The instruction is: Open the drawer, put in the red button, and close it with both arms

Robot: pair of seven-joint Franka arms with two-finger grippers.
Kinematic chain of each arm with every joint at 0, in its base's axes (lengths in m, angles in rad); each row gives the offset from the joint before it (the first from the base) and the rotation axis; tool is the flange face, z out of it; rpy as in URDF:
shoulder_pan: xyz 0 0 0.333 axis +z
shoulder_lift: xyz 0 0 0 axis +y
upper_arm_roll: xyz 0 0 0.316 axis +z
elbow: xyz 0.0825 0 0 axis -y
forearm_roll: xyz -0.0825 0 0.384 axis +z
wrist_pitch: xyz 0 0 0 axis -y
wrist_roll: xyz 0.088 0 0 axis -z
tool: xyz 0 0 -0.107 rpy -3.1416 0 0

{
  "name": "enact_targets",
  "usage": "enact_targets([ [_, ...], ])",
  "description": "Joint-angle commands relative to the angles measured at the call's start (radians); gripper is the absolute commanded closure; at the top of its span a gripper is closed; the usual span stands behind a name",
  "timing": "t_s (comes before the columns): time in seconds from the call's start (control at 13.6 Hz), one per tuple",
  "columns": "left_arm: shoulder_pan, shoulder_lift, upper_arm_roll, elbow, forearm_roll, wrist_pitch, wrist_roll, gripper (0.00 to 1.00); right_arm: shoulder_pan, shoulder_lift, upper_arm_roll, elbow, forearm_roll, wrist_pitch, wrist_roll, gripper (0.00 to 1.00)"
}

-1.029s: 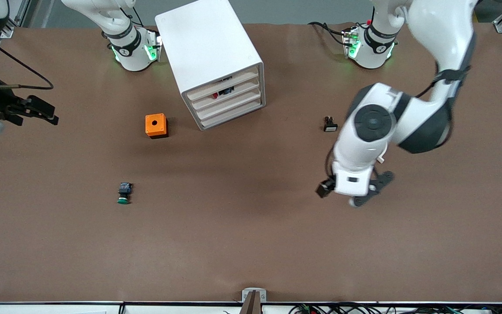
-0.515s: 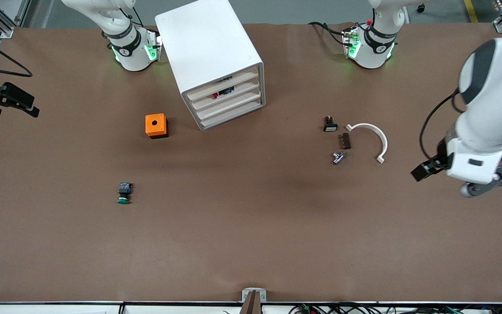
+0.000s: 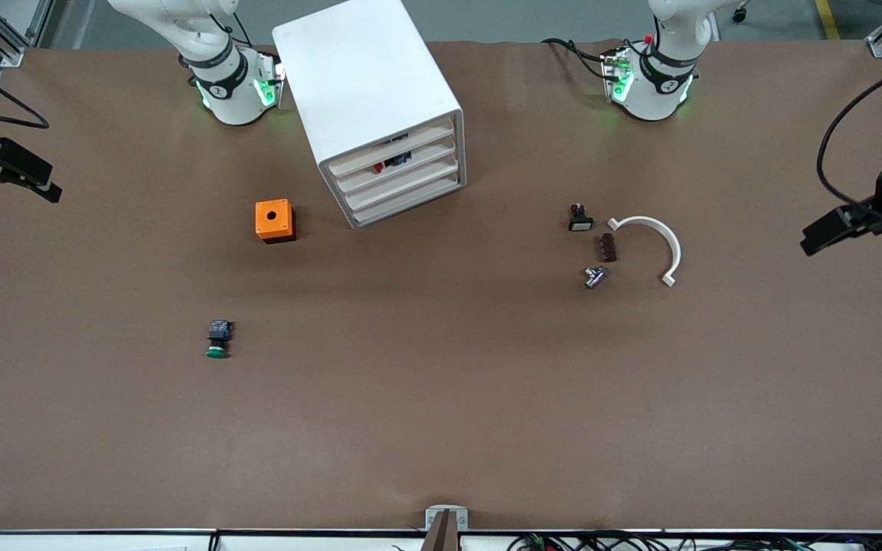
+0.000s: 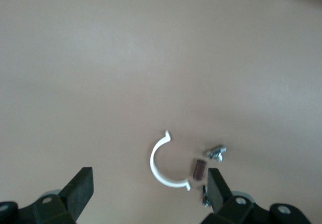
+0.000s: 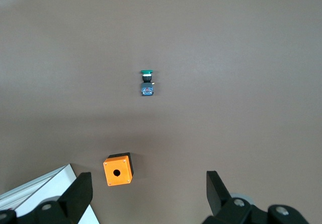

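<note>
The white cabinet point(image 3: 368, 92) stands near the right arm's base, its four drawers facing the front camera. The second drawer from the top point(image 3: 401, 170) sits level with the others. The red button point(image 3: 378, 167) shows in the gap above its front, lying inside with its black-and-blue body point(image 3: 397, 159). My left gripper point(image 3: 839, 229) hangs open and empty over the table's edge at the left arm's end; it also shows in the left wrist view point(image 4: 148, 189). My right gripper point(image 3: 8, 176) hangs open and empty over the edge at the right arm's end, and in the right wrist view point(image 5: 148, 189).
An orange box with a hole point(image 3: 275, 220) point(image 5: 118, 169) sits beside the cabinet. A green-capped button point(image 3: 217, 339) point(image 5: 146, 82) lies nearer the front camera. Toward the left arm's end lie a white curved clip point(image 3: 651, 245) point(image 4: 163, 166), a brown piece point(image 3: 608, 247), a metal part point(image 3: 593, 276) and a small black switch point(image 3: 580, 218).
My left arm has swung from over the small parts out to the table's edge, uncovering the clip, brown piece and metal part. My right gripper has drawn slightly farther toward its edge.
</note>
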Motion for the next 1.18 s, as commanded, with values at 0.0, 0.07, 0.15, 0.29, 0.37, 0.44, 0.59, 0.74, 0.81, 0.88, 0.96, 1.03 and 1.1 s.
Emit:
enact_targets([
  [0.0, -0.108, -0.124, 0.141, -0.099, -0.065, -0.022, 0.076, 0.0, -0.011, 0.01, 0.011, 0.026, -0.016, -0.023, -0.008, 0.0],
  [0.07, -0.167, -0.164, 0.224, -0.136, -0.093, -0.022, 0.104, 0.0, -0.011, 0.012, 0.011, 0.026, -0.018, -0.032, -0.008, 0.0],
  [0.15, -0.208, -0.184, 0.275, -0.15, -0.098, -0.022, 0.132, 0.0, -0.011, 0.012, 0.011, 0.026, -0.021, -0.037, -0.008, 0.0],
  [0.29, -0.271, -0.221, 0.324, -0.193, -0.098, -0.022, 0.179, 0.0, -0.012, 0.012, 0.009, 0.026, -0.022, -0.045, -0.008, 0.0],
  [0.37, -0.284, -0.233, 0.324, -0.209, -0.098, -0.02, 0.178, 0.0, -0.014, 0.012, 0.011, 0.026, -0.024, -0.051, -0.008, 0.0],
  [0.44, -0.296, -0.243, 0.324, -0.219, -0.098, -0.019, 0.179, 0.0, -0.014, 0.012, 0.011, 0.026, -0.024, -0.052, -0.008, 0.0],
  [0.59, -0.296, -0.24, 0.321, -0.219, -0.098, -0.019, 0.181, 0.0, -0.014, 0.012, 0.009, 0.026, -0.025, -0.052, -0.008, 0.0],
  [0.74, -0.298, -0.24, 0.317, -0.22, -0.099, -0.031, 0.183, 0.0, -0.014, 0.013, 0.009, 0.026, -0.025, -0.054, -0.008, 0.0],
  [0.81, -0.298, -0.24, 0.315, -0.22, -0.098, -0.034, 0.183, 0.0, -0.014, 0.013, 0.009, 0.025, -0.025, -0.063, -0.008, 0.0],
  [0.88, -0.298, -0.241, 0.315, -0.223, -0.099, -0.035, 0.202, 0.0, -0.015, 0.013, 0.009, 0.025, -0.025, -0.074, -0.008, 0.0],
  [0.96, -0.296, -0.241, 0.317, -0.222, -0.099, -0.037, 0.239, 0.0, -0.015, 0.018, 0.009, 0.025, -0.03, -0.075, -0.008, 0.0],
  [1.03, -0.295, -0.238, 0.317, -0.22, -0.099, -0.042, 0.244, 0.0, -0.014, 0.019, 0.009, 0.025, -0.033, -0.075, -0.008, 0.0],
  [1.1, -0.293, -0.235, 0.317, -0.217, -0.099, -0.043, 0.244, 0.0, -0.014, 0.018, 0.009, 0.025, -0.037, -0.077, -0.008, 0.0],
])
